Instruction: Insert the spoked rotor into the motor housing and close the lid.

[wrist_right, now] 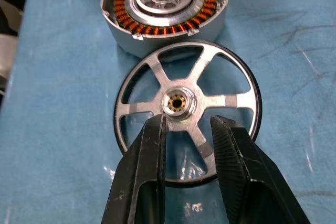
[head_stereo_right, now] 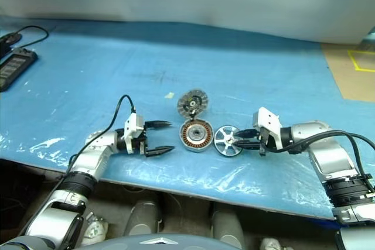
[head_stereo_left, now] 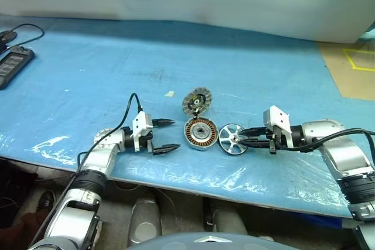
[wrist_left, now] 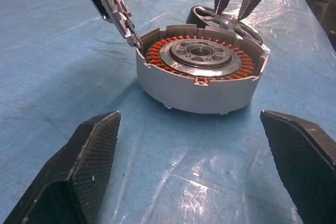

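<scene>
The motor housing (head_stereo_left: 201,134) lies on the blue mat with its copper windings facing up. Its lid (head_stereo_left: 196,101) stands tilted up at the housing's far edge, ribbed face showing. Just to the right of the housing, the spoked rotor (head_stereo_left: 232,139) is tilted. My right gripper (head_stereo_left: 240,137) reaches in from the right, and in the right wrist view its fingers (wrist_right: 157,145) are closed on either side of one spoke beside the hub of the rotor (wrist_right: 178,103). To the left of the housing (wrist_left: 202,72), my left gripper (head_stereo_left: 174,134) is wide open, holds nothing, and points at it.
A black device (head_stereo_left: 12,65) with a cable lies at the mat's far left. A tan board with yellow tape (head_stereo_left: 354,68) borders the mat on the right. A small pale scrap (head_stereo_left: 169,93) lies to the left of the lid. The table's front edge runs just below both grippers.
</scene>
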You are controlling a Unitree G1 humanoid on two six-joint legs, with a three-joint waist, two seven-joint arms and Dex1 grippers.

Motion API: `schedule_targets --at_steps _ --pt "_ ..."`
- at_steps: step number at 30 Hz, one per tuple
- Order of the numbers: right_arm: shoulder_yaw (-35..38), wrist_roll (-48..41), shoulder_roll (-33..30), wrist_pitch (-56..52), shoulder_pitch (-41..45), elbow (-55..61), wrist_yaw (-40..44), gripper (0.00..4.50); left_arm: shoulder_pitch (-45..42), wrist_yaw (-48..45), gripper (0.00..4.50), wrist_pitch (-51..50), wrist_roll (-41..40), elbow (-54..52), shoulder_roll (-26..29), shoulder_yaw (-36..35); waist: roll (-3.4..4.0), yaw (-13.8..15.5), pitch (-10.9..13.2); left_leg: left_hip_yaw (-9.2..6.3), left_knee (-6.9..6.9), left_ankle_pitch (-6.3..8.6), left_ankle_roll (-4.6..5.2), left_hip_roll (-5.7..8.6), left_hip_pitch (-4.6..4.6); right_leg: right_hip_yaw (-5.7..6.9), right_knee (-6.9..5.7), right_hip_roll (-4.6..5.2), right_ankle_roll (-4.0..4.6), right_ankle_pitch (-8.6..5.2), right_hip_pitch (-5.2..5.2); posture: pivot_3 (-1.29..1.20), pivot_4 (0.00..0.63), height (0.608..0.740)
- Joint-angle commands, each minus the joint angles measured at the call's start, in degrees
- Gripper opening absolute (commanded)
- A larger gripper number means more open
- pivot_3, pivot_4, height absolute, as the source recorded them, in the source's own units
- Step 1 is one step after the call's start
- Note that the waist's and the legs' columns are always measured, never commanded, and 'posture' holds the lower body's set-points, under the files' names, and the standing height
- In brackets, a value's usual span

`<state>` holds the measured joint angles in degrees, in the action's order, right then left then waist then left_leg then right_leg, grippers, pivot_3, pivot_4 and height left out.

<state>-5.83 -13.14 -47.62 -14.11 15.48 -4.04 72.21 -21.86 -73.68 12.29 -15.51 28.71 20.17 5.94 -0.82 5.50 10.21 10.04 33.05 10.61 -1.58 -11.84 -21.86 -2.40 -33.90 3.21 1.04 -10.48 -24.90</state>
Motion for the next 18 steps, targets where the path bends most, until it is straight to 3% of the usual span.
schedule_targets --at_steps 1,18 --pt "-1.4 3.5 -0.4 2.7 0.8 -2.0 -1.1 1.37 -0.3 -0.1 4.50 1.0 -0.6 -0.3 0.0 -0.7 0.00 -0.1 0.0 0.00 0.00 0.00 0.00 0.00 0.02 0.00 0.00 0.00 0.00 0.00 0.02 0.00 0.150 0.740" --pt "-0.8 2.6 -2.3 1.3 -0.4 4.1 -0.2 1.37 0.2 0.4 4.50 1.9 -0.1 0.6 0.3 -0.7 0.00 0.0 0.0 0.00 -0.05 0.00 0.00 0.00 0.08 0.10 0.04 0.08 -0.01 0.00 0.08 0.00 0.150 0.740"
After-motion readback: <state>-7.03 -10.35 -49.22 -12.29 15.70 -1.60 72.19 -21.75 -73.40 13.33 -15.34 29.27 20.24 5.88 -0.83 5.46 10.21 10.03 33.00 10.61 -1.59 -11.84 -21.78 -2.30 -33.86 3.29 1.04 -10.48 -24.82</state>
